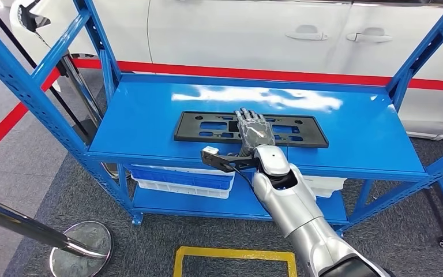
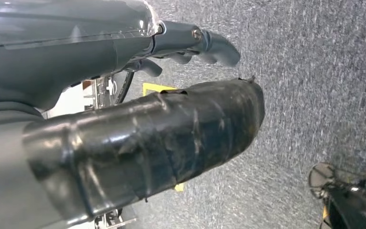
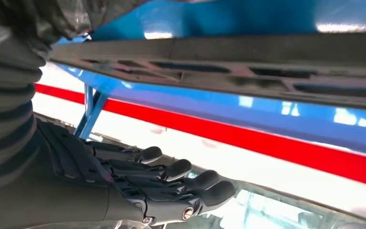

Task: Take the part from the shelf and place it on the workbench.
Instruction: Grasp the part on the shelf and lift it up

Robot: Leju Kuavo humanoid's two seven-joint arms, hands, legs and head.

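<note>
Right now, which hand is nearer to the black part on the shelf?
Right. The right hand is stretched out above the black part, fingers apart. The left hand hangs over grey floor.

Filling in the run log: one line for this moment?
phase: reach | right hand: open, above black part, not gripping | part: flat on blue shelf | left hand: hanging over floor

Silver right arm [image 1: 300,213] with dark grey hand [image 1: 254,130].
</note>
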